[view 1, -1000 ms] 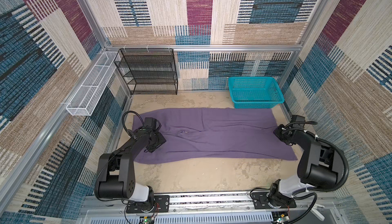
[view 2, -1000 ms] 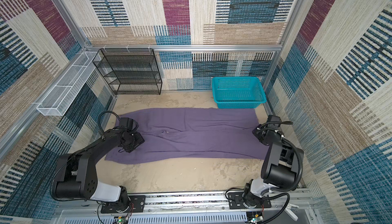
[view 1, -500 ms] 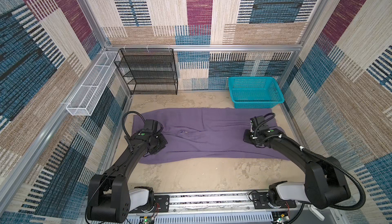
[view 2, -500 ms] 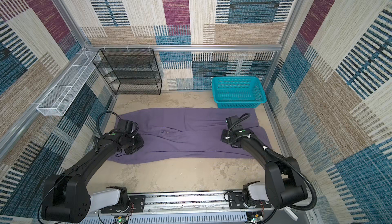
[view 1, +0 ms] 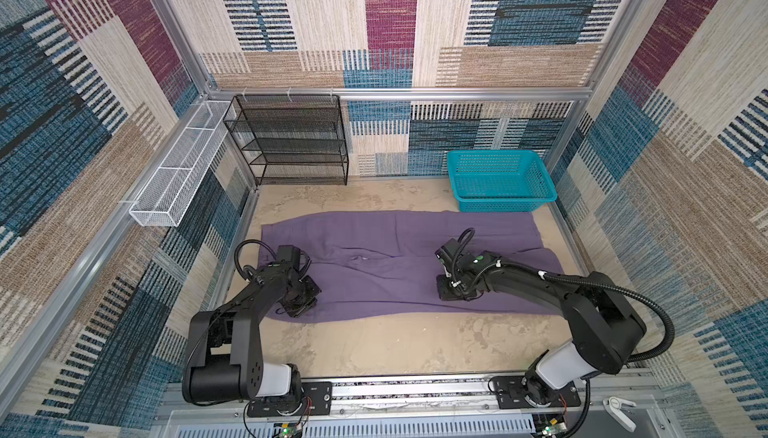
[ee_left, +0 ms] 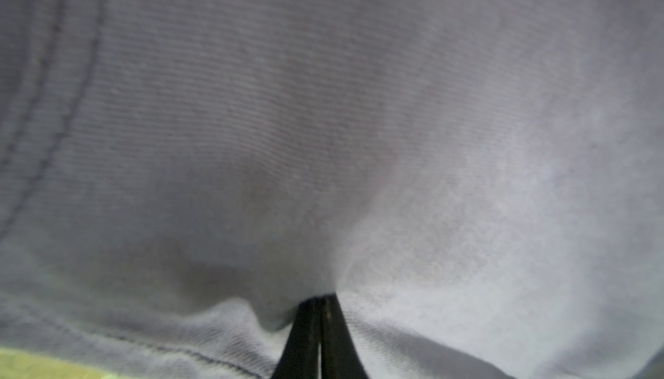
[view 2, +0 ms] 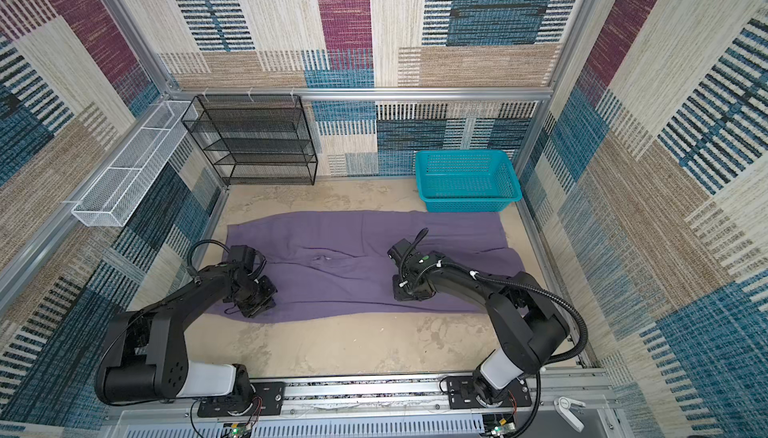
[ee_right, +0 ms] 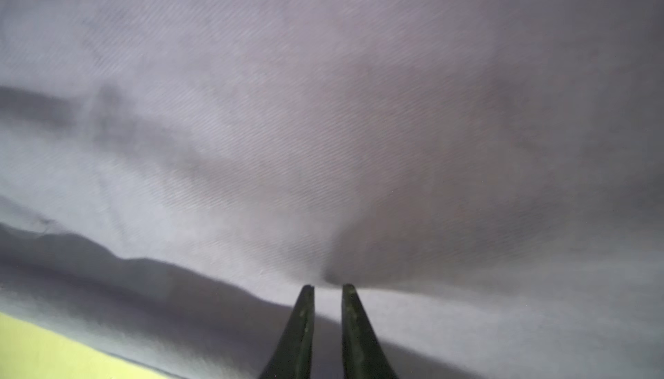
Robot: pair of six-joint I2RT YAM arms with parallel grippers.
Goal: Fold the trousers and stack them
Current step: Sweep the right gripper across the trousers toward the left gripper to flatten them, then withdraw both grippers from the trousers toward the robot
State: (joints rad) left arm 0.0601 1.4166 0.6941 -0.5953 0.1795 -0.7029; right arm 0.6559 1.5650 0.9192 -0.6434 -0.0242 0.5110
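The muted-purple thin cloth trousers (view 1: 399,249) lie spread flat on the sandy table (view 1: 395,344), just in front of the teal plastic mesh basket (view 1: 498,204). By my reading the first fold is starting, and the next move is to get a fresh grip on the cloth with both grippers. Both top views hide the jaws. The wrist views show them: the left gripper (ee_left: 319,298) has its jaws pressed together on a pucker of cloth, and the right gripper (ee_right: 327,285) has its jaws a slit apart, holding nothing over the cloth.

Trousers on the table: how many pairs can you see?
1. The muted-purple cloth trousers lie spread across the sandy table, in front of the teal plastic basket. A second pair hidden underneath cannot be ruled out.
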